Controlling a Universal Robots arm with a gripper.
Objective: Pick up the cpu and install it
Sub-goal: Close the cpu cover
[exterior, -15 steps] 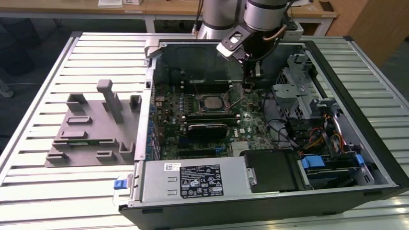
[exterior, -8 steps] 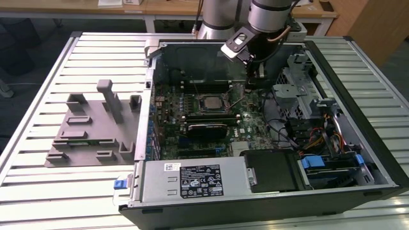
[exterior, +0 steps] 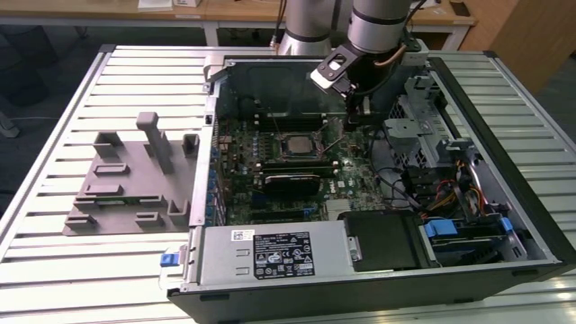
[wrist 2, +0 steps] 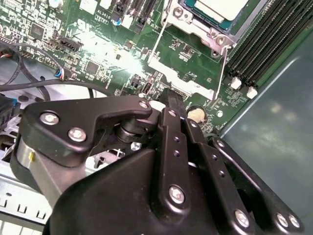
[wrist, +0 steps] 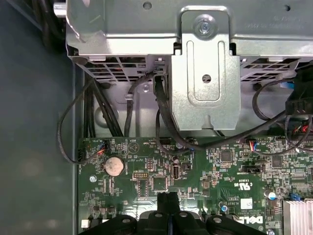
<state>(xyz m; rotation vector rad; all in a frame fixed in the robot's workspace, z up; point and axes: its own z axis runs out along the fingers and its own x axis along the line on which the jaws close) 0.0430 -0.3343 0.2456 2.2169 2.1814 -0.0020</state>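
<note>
- The arm (exterior: 382, 23) is angled steeply down over the motherboard (exterior: 236, 201); the gripper (exterior: 355, 116) is seen pinched together, nothing between.
- The cpu (exterior: 296, 144) is seated flat, lid up, at the gripper's 8 o'clock in the exterior view; square, no long axis.

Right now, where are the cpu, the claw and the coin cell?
cpu (exterior: 295, 144), exterior view, middle of its metal top.
claw (wrist: 168, 196), first wrist view, between its fingertips.
coin cell (wrist: 113, 166), first wrist view, centre of its face.

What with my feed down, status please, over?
Gripper shut, low over board. Chip sits in socket, apart from gripper. Cables beside, not blocking.
</note>
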